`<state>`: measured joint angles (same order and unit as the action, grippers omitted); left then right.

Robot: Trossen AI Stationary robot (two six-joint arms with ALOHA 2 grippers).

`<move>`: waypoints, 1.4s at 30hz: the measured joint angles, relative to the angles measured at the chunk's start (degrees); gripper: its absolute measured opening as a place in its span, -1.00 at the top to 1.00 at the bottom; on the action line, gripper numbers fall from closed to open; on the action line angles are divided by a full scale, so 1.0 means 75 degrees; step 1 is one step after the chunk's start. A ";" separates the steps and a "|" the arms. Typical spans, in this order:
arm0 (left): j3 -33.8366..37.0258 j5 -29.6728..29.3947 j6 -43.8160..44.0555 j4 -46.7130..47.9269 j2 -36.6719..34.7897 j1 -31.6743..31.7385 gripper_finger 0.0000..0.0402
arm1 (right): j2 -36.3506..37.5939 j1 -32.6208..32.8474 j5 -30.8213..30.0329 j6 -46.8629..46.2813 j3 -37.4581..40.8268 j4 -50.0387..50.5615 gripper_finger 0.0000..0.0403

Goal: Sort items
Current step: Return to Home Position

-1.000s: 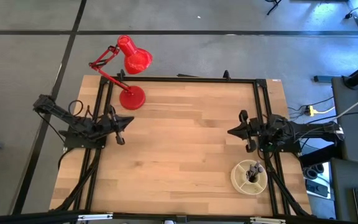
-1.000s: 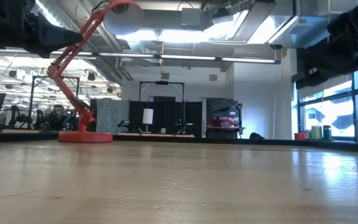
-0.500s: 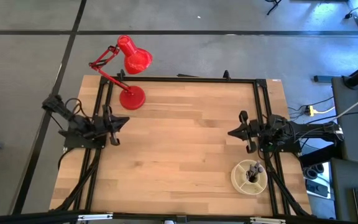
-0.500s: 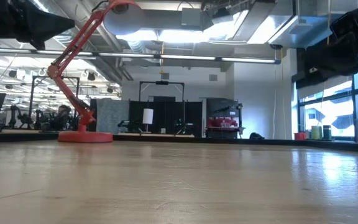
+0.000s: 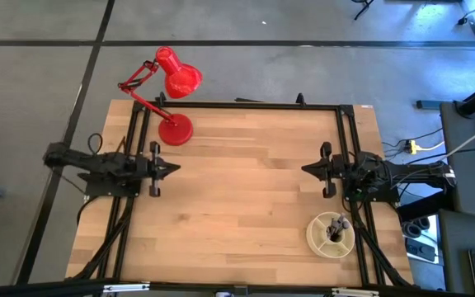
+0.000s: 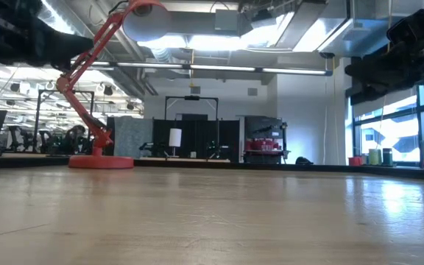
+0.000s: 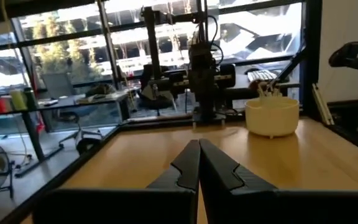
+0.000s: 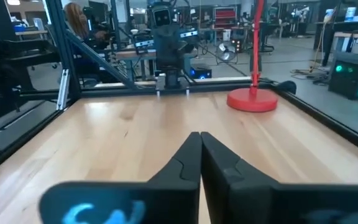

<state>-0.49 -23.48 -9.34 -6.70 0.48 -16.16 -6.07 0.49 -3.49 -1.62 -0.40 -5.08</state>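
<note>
The table [image 5: 246,194] is a bare top of pale wood planks, ringed by a black metal frame [image 5: 237,105], and most of it lies clear between the two arms. At the far left corner stands a red desk lamp [image 5: 176,129], its round base on the wood and its shade leaning out past the far edge. Near the near right corner sits a round cream dish [image 5: 312,237], and the makeup brushes [image 5: 335,226] stand together in it, their ends poking above the rim in the left wrist view.

The left gripper [image 5: 171,169] hangs over the left side of the table, pointing right, its fingers pressed together on nothing. The right gripper [image 5: 308,171] hangs over the right side, pointing left toward it, also pinched tight and empty. The two are well apart.

Around the table is grey floor [image 5: 39,66] crossed by dark lines. The low view looks across the wood into a large workroom with strip lights [image 6: 219,40] overhead, exposed ducts, a black rack at the far wall and tall windows [image 6: 396,132] on the right
</note>
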 joint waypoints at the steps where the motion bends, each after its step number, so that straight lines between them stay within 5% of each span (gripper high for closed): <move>1: 0.0000 0.0361 0.0105 0.0051 -0.0001 0.0277 0.99 | 0.0000 0.0000 -0.0004 -0.0011 0.0000 0.0007 0.97; 4: 0.0000 0.1255 0.0171 0.0318 -0.0007 0.0948 0.99 | -0.0001 0.0003 0.0000 -0.0107 0.0000 0.0041 0.93; 13: 0.0000 0.1422 0.0150 0.0554 0.0005 0.1848 0.99 | -0.0005 0.0002 0.0254 -0.0159 0.0000 0.0099 0.90; 25: 0.0000 0.1495 0.1344 0.0555 0.0055 0.1954 0.95 | -0.0006 0.0003 0.0272 0.0050 0.0000 0.0159 0.90; 42: 0.0000 0.1495 0.1346 0.0531 0.0057 0.1954 0.95 | -0.0006 0.0000 0.0272 0.0057 0.0000 0.0157 0.90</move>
<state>-0.49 -12.27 0.75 -2.72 0.91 -1.50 -6.11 0.49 -1.45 -1.19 -0.40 -3.90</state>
